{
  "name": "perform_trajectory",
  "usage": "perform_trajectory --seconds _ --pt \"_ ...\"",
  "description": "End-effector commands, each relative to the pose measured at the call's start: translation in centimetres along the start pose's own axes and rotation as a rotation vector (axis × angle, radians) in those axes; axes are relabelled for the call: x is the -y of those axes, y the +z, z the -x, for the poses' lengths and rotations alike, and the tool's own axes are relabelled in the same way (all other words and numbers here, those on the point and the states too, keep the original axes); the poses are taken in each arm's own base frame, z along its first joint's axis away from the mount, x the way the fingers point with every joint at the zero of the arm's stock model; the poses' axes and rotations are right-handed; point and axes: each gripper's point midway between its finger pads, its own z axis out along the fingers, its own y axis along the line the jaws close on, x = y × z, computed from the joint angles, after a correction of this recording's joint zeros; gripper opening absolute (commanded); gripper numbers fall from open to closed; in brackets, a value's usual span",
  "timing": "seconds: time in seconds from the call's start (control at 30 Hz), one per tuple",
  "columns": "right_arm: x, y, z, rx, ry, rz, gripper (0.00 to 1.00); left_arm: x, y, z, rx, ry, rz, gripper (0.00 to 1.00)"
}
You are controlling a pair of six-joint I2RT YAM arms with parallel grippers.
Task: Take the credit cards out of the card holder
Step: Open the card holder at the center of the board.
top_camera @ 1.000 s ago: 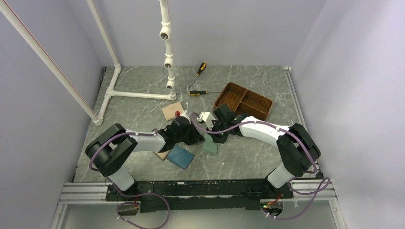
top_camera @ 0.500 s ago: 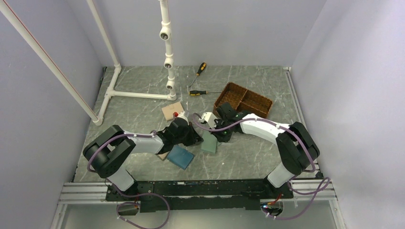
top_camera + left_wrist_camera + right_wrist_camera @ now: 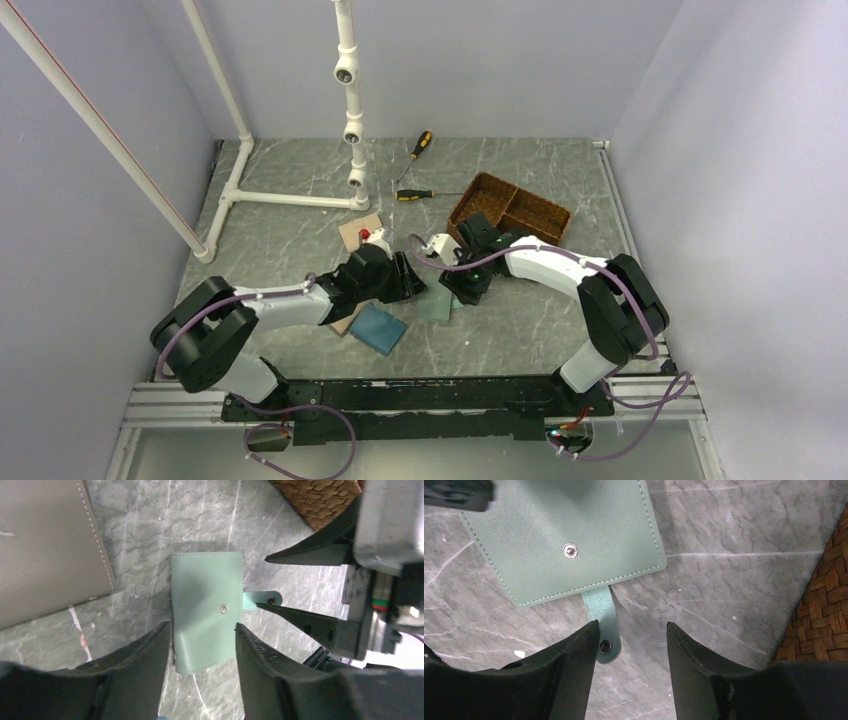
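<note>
The card holder (image 3: 437, 303) is a sage-green wallet lying flat and folded on the marble table between my two arms. Its snap strap (image 3: 604, 625) is undone and sticks out sideways. My left gripper (image 3: 202, 630) is open, and its fingers straddle the holder's near end (image 3: 205, 615) from above. My right gripper (image 3: 631, 627) is open on the holder's strap side, the strap tab lying just beside its left finger (image 3: 574, 650). From the top camera the two grippers (image 3: 412, 282) (image 3: 462, 290) face each other across the holder. The credit cards are hidden.
A woven basket (image 3: 510, 212) stands behind the right gripper, its corner close to that wrist (image 3: 824, 625). A dark blue wallet (image 3: 378, 328) lies front left, a tan one (image 3: 360, 232) behind, and a grey-brown one (image 3: 50, 550) left. Two screwdrivers (image 3: 418, 170) and a white pipe frame (image 3: 290, 200) stand at the back.
Both grippers have gone from shut to open. The card holder has dropped flat onto the table with its strap loose. The left arm has drawn back a little towards the left.
</note>
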Motion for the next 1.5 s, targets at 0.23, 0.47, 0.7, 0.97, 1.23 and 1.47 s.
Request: perform_trajectory --seconds 0.23,0.47,0.7,0.97,1.23,1.47 --pt "0.6 -1.6 1.7 0.068 0.052 0.05 0.59 1.8 -5.5 4.3 0.196 0.136 -0.033 0.89" --pt "0.2 -2.3 2.0 0.12 0.097 0.125 0.62 2.4 -7.4 4.6 0.228 0.136 -0.122 0.99" --pt "1.3 -1.2 0.3 0.05 0.102 0.067 0.53 4.1 -8.0 3.9 0.151 0.246 -0.185 0.93" --pt "1.2 -0.9 -0.6 0.017 0.095 0.076 0.23 5.8 -6.8 1.7 0.043 0.343 -0.259 0.85" --pt "-0.1 -2.1 0.9 0.098 0.147 0.205 0.23 5.2 -4.2 -0.6 -0.016 0.484 -0.063 0.84" --pt "-0.6 -2.3 1.5 0.127 0.162 0.248 0.27 5.2 -2.4 -2.4 -0.012 0.629 0.122 0.86"
